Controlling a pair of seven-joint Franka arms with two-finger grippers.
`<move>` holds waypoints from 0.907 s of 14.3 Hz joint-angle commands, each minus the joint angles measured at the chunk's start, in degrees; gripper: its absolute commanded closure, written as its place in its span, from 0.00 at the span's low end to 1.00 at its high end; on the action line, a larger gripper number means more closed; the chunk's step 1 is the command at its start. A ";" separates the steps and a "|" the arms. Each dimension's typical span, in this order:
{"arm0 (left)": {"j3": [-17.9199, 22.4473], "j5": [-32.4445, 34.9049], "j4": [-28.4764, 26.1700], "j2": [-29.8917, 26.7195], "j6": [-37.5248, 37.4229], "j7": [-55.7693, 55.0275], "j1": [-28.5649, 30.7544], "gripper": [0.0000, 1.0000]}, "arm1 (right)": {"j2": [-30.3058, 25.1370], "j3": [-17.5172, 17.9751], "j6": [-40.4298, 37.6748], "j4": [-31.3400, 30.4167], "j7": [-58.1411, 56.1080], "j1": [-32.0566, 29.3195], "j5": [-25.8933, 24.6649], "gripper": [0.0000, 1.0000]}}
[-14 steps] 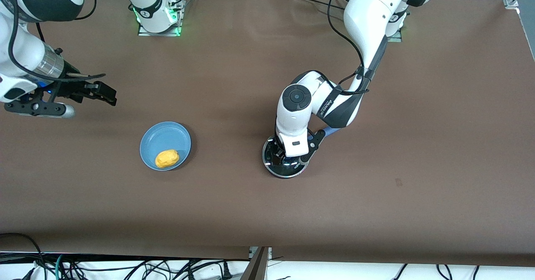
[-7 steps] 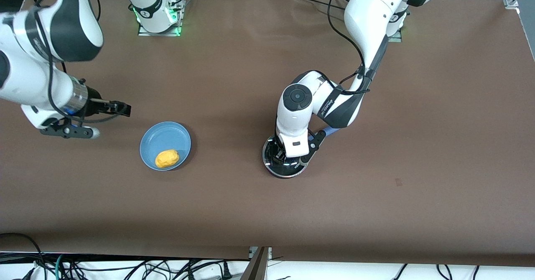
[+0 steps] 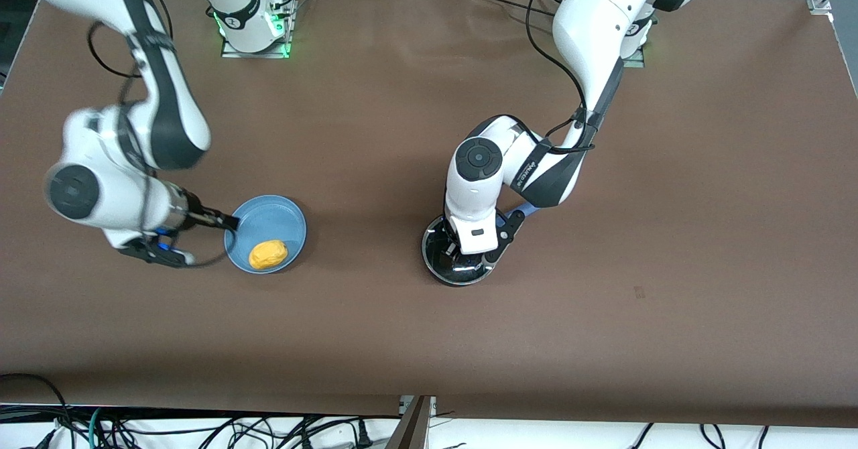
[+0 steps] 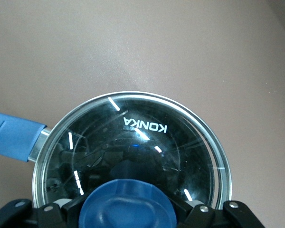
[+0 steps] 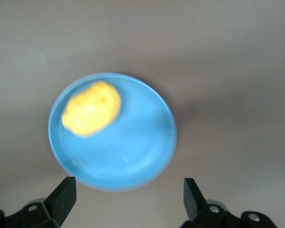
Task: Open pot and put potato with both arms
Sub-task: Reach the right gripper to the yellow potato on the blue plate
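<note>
Your left end effector [image 4: 128, 216] was down on the pot [image 3: 458, 261], fingers set on either side of the blue lid knob [image 4: 128, 206]; whether they were actually clamped on it, cannot tell. The lid [image 4: 133, 156] sat flat on the rim, so the pot was not open yet. The pot stood on the desk [image 3: 402, 342] toward the left arm's end, its blue handle [image 4: 14, 135] sticking out from under the arm. Your right end effector [image 5: 128, 197] hung over the edge of the blue plate [image 3: 271, 218], fingers spread wide, nothing in them. The potato [image 3: 268, 254] lay in the plate, on the part nearer the front camera, well apart from the pot. Risks: a shallow grip on that rounded knob could let the lid slip and drop back; the right arm looked off-centre from the potato, so closing there could catch the plate rim or push the plate.
</note>
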 commanded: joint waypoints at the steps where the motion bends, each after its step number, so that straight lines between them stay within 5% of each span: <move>1: 0.09 1.40 0.99 -0.10 -0.93 0.49 0.09 0.60 | 6.17 0.14 7.10 1.75 9.49 2.58 0.06 0.00; 11: -0.44 0.52 1.70 -2.91 -8.49 8.30 3.42 0.64 | 14.27 0.14 11.86 5.98 13.21 2.59 0.59 0.01; 13: -0.79 0.35 1.70 -4.40 -11.12 11.55 5.27 0.64 | 14.36 0.14 11.52 5.45 13.21 2.59 1.64 0.10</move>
